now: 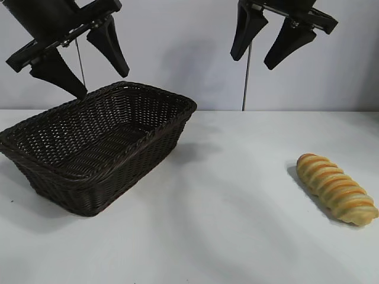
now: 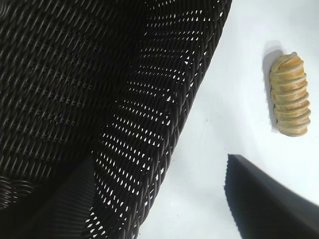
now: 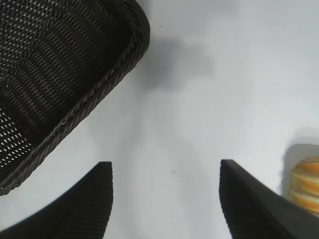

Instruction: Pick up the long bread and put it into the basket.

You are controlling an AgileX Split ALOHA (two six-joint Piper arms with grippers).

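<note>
The long bread [image 1: 336,187], golden with orange-brown spiral ridges, lies on the white table at the right; it also shows as the loaf [image 2: 289,94] and as a sliver of bread [image 3: 305,184]. The dark woven basket [image 1: 65,171] stands at the left, holding nothing that I can see. My left gripper [image 1: 102,81] hangs open above the basket's long right rim. High over the table's middle, my right gripper [image 1: 253,62] is open and holds nothing, well above and left of the bread. Bare table shows between its fingers [image 3: 89,209].
White table [image 1: 237,225] spreads between basket and bread and runs on to the front edge. A thin vertical pole [image 1: 245,77] stands at the back wall behind the right gripper. The basket's corner [image 3: 127,30] lies off to one side of the right gripper.
</note>
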